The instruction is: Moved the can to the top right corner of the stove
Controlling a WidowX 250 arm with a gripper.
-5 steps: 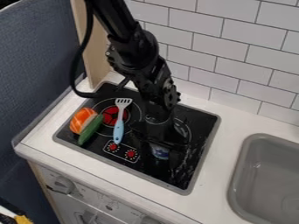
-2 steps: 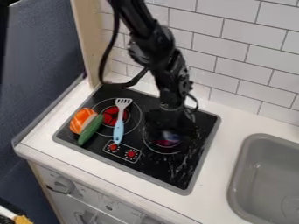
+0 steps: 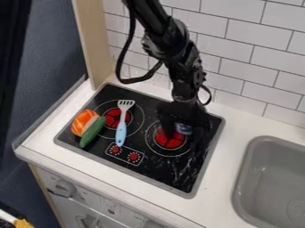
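Can [image 3: 184,128] sits at the lower end of the gripper [image 3: 183,128], which is clasped around it

1. I have a smooth white countertop [image 3: 225,178] carrying everything, with a black, grey-rimmed four-sided stove top [image 3: 156,173] set into it.
2. To the stove's right, I see a grey, round-cornered sink [image 3: 253,167] sunk into the same counter.
3. My stove shows two red-centred burners ringed in white, left [image 3: 112,123] and right [image 3: 168,140], plus a white-outlined control panel [image 3: 124,154] with two red dials near its front edge.
4. Across the left burner I've got a spatula with a pale slotted head and light-blue handle [image 3: 121,133], handle end towards the panel.
5. Near the stove's left edge, I make out an orange, white-striped rounded toy food piece [image 3: 83,122] just beside a long green toy vegetable [image 3: 91,134], which lies slantwise.
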